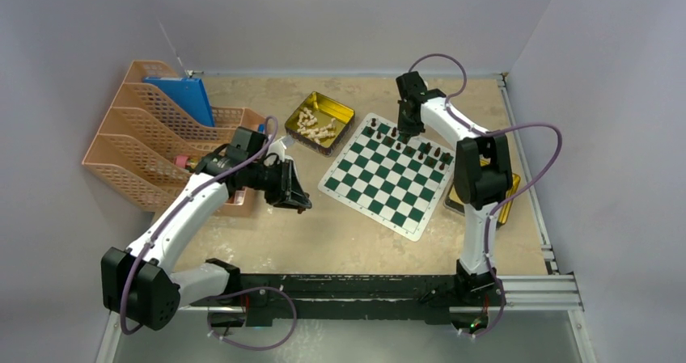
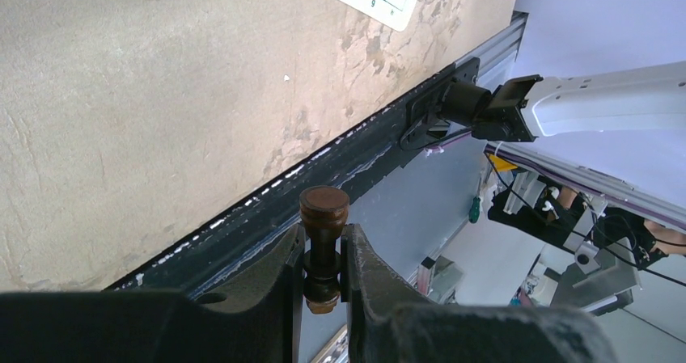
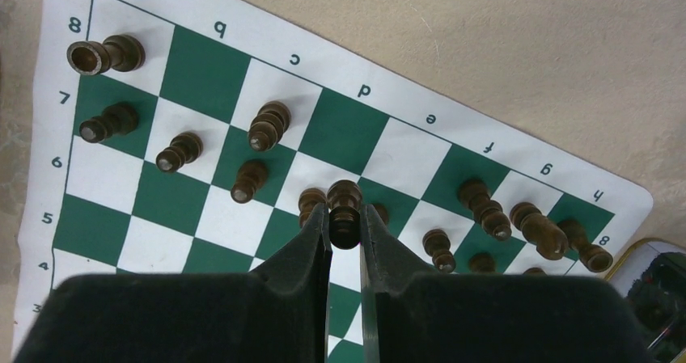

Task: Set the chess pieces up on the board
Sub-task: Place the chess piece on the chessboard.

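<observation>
Chess pieces [image 3: 267,126]: dark brown wooden figures line the far ranks of the green-and-white checked board [image 3: 202,72].
Right tool [image 3: 345,232]: clamps one upright, I judge for placing.
Left tool [image 2: 323,246]: pinches another, held off-board.

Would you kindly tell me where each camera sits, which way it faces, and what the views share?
Top external: above and behind the bases, looking down at the table; shows left arm, right arm, board.
Left wrist: on the left arm, facing the table's near rail; left fingers pinch a dark brown piece.
Right wrist: on the right arm, looking down on the board; right fingers pinch a second dark piece.
Shared: all three show the board.
</observation>
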You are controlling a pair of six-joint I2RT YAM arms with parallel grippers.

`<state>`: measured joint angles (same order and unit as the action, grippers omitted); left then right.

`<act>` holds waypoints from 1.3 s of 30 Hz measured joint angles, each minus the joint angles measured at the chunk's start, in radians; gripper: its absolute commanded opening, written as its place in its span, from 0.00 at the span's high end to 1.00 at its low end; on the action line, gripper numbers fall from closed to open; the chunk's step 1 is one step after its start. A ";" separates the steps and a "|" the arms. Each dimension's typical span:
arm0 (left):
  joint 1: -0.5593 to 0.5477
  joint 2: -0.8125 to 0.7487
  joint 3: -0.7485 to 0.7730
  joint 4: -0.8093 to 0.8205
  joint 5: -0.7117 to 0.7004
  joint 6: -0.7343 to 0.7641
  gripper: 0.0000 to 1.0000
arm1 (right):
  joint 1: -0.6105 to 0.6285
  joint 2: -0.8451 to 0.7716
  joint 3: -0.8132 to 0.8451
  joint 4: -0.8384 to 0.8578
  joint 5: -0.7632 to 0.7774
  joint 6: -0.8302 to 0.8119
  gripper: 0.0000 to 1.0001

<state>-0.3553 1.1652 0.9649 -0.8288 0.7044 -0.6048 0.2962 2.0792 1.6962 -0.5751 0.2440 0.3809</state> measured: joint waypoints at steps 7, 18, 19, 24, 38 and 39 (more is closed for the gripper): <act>0.000 0.021 0.006 0.003 0.000 0.000 0.91 | -0.003 0.002 0.000 0.017 0.005 0.001 0.95; 0.000 0.037 0.019 0.005 0.000 0.014 0.91 | -0.008 0.003 -0.019 0.102 0.033 0.005 0.94; 0.000 0.039 0.022 0.005 0.000 0.015 0.91 | -0.009 0.003 -0.019 0.106 0.035 0.005 0.94; 0.000 0.039 0.025 0.005 0.000 0.015 0.91 | -0.009 0.005 -0.038 0.141 0.035 0.009 0.94; 0.000 0.039 0.026 0.005 0.000 0.015 0.90 | -0.009 0.016 -0.088 0.188 0.037 0.011 0.92; 0.000 0.039 0.026 0.005 0.000 0.015 0.90 | -0.009 0.016 -0.089 0.191 0.038 0.011 0.92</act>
<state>-0.3553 1.2045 0.9913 -0.8238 0.7044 -0.5900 0.2871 2.0953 1.6070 -0.3840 0.2821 0.3923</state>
